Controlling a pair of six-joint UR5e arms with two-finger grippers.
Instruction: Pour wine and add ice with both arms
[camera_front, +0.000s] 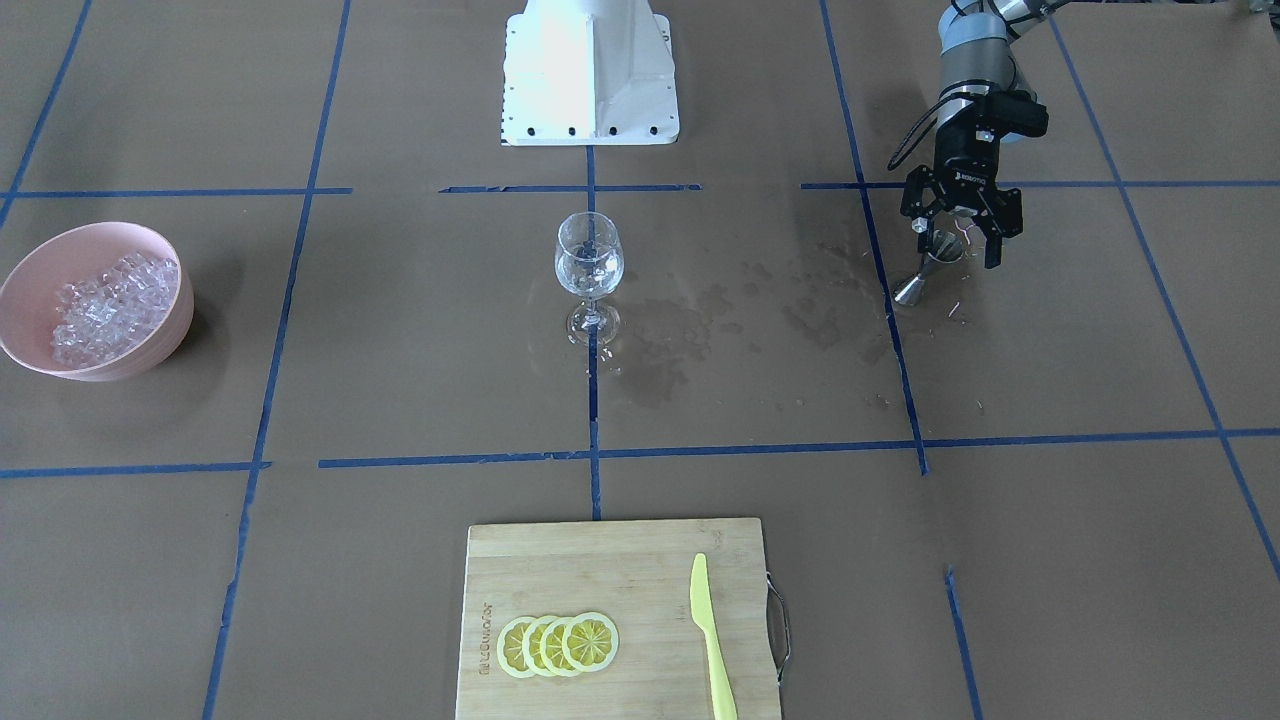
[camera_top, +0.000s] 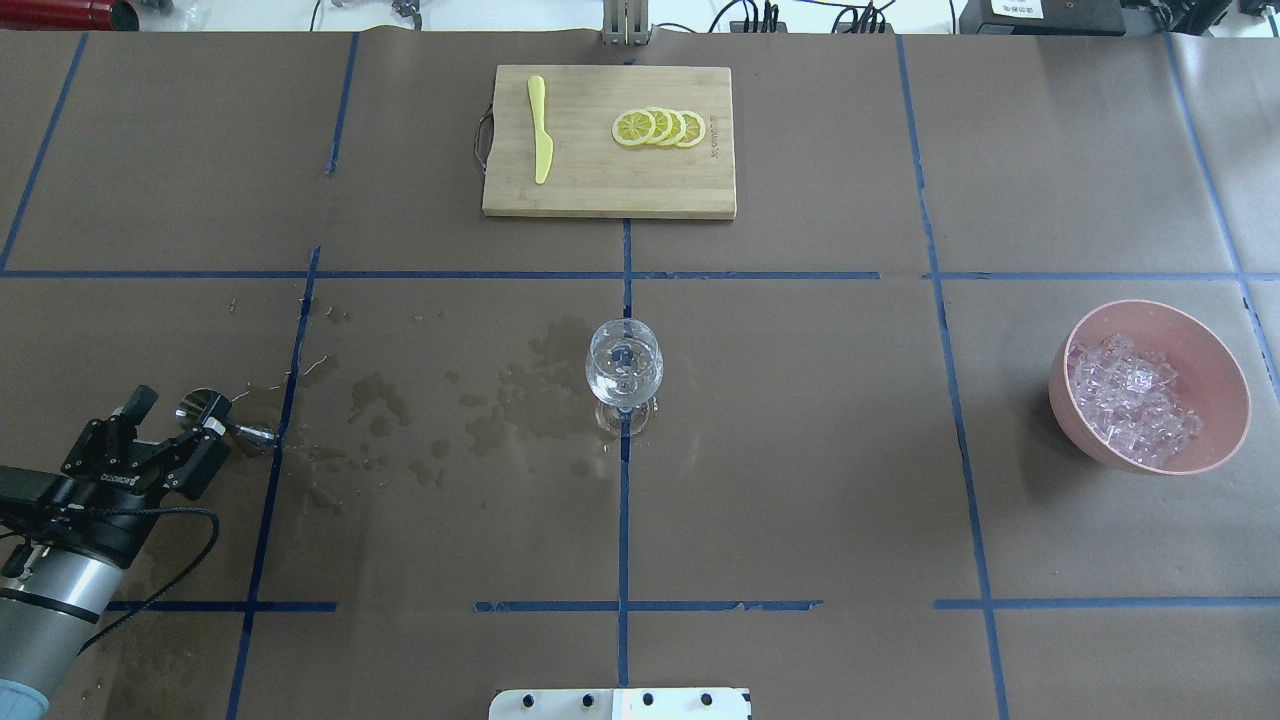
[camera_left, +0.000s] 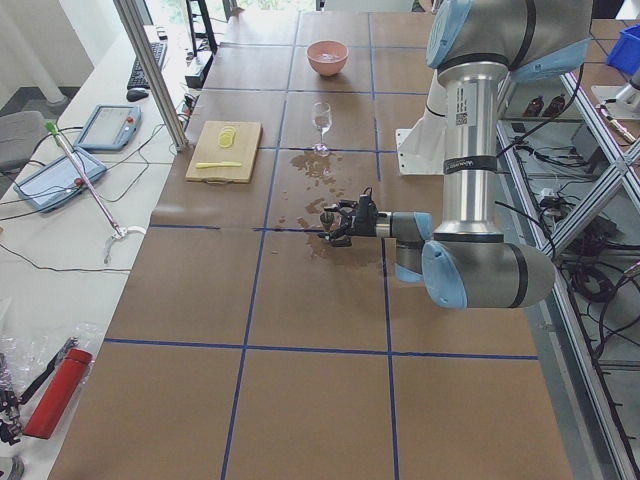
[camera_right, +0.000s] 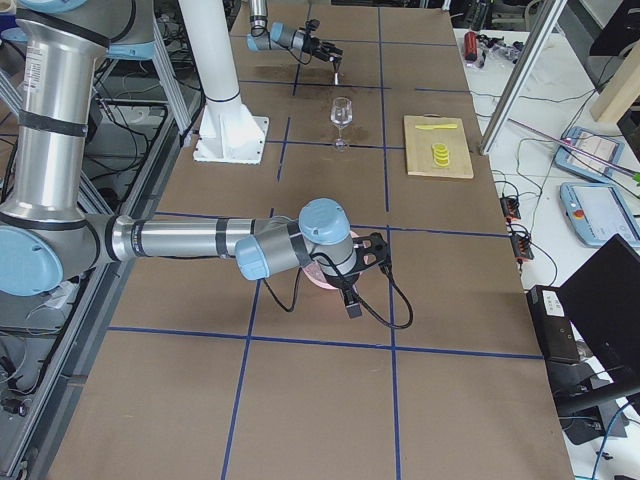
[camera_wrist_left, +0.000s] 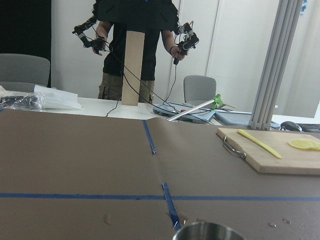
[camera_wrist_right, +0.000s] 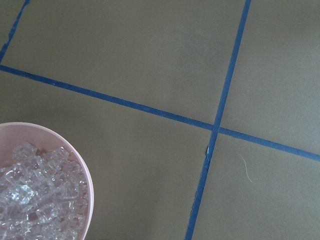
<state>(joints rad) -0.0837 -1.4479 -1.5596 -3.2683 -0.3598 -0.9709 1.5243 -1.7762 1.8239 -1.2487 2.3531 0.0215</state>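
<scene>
A steel measuring cup stands on the brown paper at the robot's left. My left gripper is open, with a finger on either side of the cup's top; it also shows in the overhead view. The left wrist view shows only the cup's rim, so any wine in it is hidden. The clear stemmed glass stands at the table's middle. A pink bowl holds heaped ice. My right gripper is beside the bowl, and it is open.
A wooden cutting board with lemon slices and a yellow knife lies at the operators' edge. Wet stains spread between glass and cup. The white pedestal stands behind the glass. An operator stands beyond the table.
</scene>
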